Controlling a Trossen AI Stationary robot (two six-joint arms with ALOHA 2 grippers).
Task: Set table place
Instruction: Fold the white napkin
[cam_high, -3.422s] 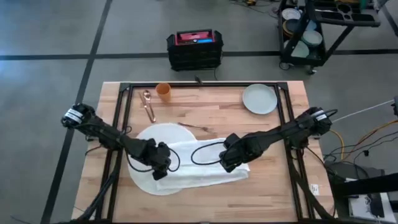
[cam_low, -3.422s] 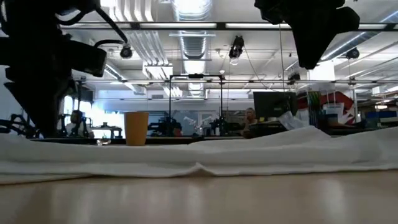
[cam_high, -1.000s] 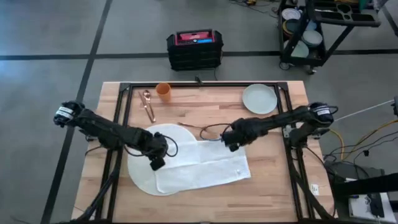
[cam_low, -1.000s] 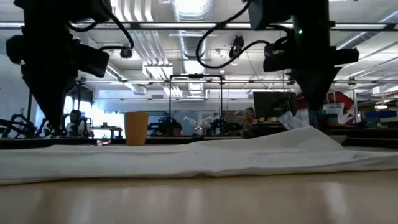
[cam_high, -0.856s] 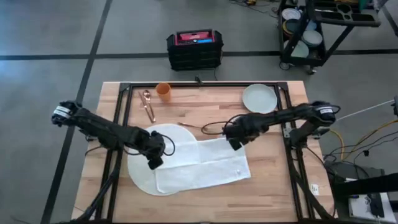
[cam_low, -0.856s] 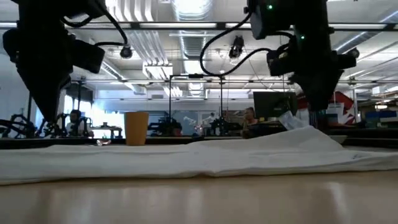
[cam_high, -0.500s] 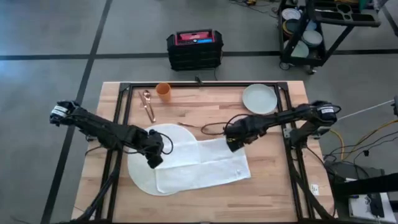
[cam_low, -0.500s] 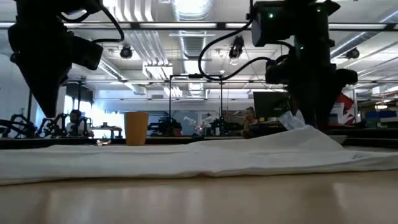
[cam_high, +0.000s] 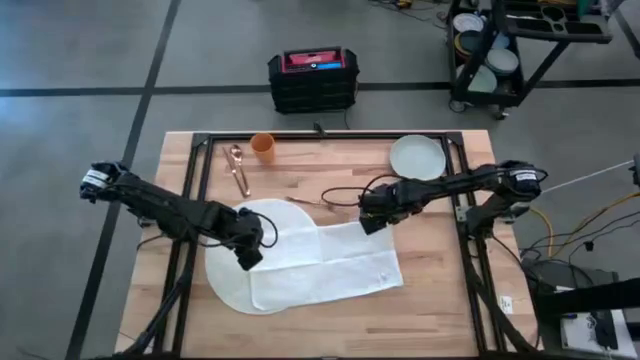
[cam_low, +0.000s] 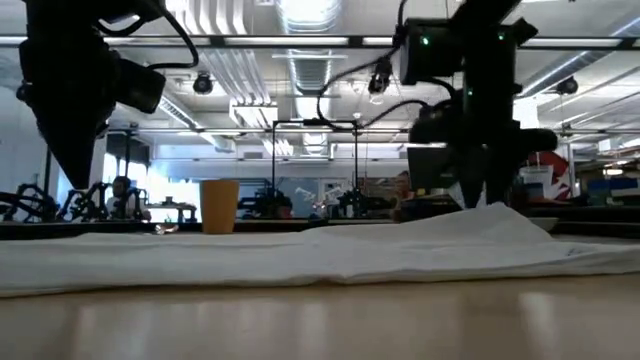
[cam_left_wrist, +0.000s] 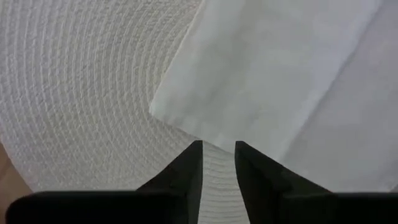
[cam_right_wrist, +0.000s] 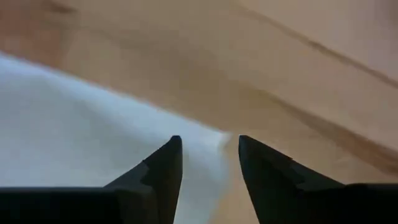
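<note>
So the round white mat sits on the left-front part of the worktop, and a white cloth napkin is spread half over it, trailing off to the right onto bare wood. My guess is the napkin is being laid out flat beside or over the place, which would explain why both arms are parked at its two far corners. The left gripper hangs right over the napkin's corner where it overlaps the mat; the left wrist view shows its fingers a little apart with nothing between them. The right gripper is at the opposite back corner, fingers also parted and empty, the cloth edge just ahead of the tips. Further back everything looks untouched: the grey-green plate near the right back corner, an orange cup and copper-coloured cutlery on the left, so most of the setting is not yet done.
</note>
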